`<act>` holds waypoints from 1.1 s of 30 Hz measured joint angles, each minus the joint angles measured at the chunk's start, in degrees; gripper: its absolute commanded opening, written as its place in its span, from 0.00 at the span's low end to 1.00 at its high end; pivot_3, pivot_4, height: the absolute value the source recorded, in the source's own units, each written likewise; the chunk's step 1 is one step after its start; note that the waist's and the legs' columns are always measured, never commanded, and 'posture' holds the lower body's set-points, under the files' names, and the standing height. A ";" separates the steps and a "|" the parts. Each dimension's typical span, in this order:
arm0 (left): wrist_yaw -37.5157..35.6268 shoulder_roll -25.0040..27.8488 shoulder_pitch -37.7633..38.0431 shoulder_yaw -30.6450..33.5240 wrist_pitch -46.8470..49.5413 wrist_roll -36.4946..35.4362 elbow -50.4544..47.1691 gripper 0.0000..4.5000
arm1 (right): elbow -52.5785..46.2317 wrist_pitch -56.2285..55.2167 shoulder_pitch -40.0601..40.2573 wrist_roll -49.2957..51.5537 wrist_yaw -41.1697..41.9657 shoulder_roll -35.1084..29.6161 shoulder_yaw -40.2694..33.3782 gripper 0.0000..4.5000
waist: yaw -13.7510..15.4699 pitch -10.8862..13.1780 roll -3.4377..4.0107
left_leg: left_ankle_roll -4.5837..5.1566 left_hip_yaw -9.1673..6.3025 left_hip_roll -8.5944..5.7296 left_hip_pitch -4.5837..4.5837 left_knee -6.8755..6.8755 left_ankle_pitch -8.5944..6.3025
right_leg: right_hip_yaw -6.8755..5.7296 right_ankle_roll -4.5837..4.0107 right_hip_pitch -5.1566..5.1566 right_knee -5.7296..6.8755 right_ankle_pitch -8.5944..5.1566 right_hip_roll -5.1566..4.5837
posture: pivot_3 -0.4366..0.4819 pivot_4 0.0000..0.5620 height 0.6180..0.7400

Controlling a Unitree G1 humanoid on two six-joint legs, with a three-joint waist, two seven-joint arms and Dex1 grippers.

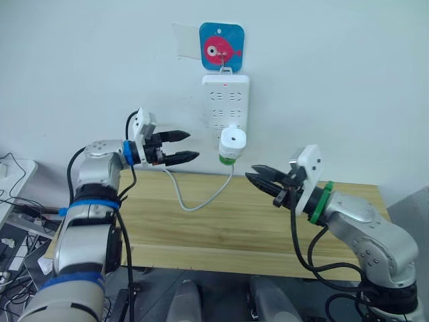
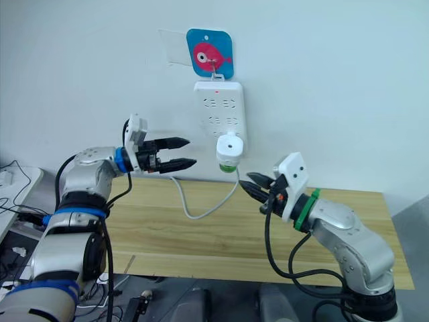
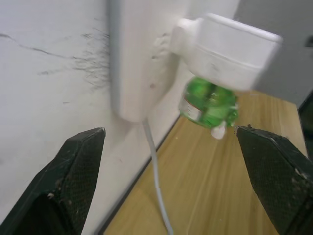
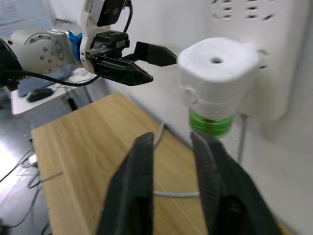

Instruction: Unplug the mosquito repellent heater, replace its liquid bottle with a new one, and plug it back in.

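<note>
The mosquito repellent heater (image 1: 232, 141) sat plugged into the lower end of the white power strip (image 1: 225, 100) that hung on the wall, with its green liquid bottle (image 3: 209, 104) screwed in beneath it, hanging above the wooden table (image 1: 221, 221).

The left gripper (image 1: 186, 147) was held up level with the heater, its two black fingers spread wide and pointing toward it. Nothing was between them and they touched nothing; from the left wrist view the heater and bottle sat ahead of the open jaws, nearer one fingertip than the other, with clear space left.

The right gripper (image 1: 259, 177) was below and just beside the heater, its fingers (image 4: 132, 186) parted by only a narrow gap and holding nothing. In the right wrist view their tips came up close under the green bottle, but I could not tell whether they touched it. The strip's white cable (image 1: 194, 198) drooped onto the table between the two grippers.
</note>
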 measured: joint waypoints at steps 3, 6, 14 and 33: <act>1.25 -0.48 9.95 0.09 3.14 -3.79 -16.48 1.00 | 3.37 -3.21 -0.63 -2.37 0.35 0.48 2.78 0.01 | 0.47 0.00 0.00 | -0.01 0.00 0.01 0.00 -0.03 0.00 | 0.03 0.00 0.01 -0.02 0.00 -0.08 | 0.58 0.29 1.00; 4.04 -0.83 18.50 -0.24 6.10 -6.89 -30.00 1.00 | 5.67 -5.31 -1.06 -4.03 0.15 1.89 4.43 0.01 | 1.12 0.00 0.00 | -0.01 -0.07 0.02 0.00 -0.04 0.00 | 0.01 -0.01 0.01 -0.01 0.00 -0.08 | 0.59 0.30 1.00; 12.71 -1.24 23.29 0.01 6.89 -9.69 -41.91 1.00 | 8.93 -8.87 -3.81 -8.27 -2.44 5.09 6.60 0.01 | 1.53 0.00 0.00 | 0.01 -0.02 -0.02 0.01 -0.05 -0.02 | -0.02 -0.01 0.04 -0.07 0.00 -0.06 | 0.60 0.30 1.00; 14.44 -0.45 24.38 -0.46 6.98 -11.03 -42.58 1.00 | 13.12 -12.50 -5.60 -15.09 -5.16 8.23 8.04 0.01 | 1.60 0.00 0.00 | 0.01 -0.02 -0.01 0.02 -0.07 -0.02 | -0.03 -0.01 0.04 -0.09 0.00 -0.05 | 0.60 0.30 1.00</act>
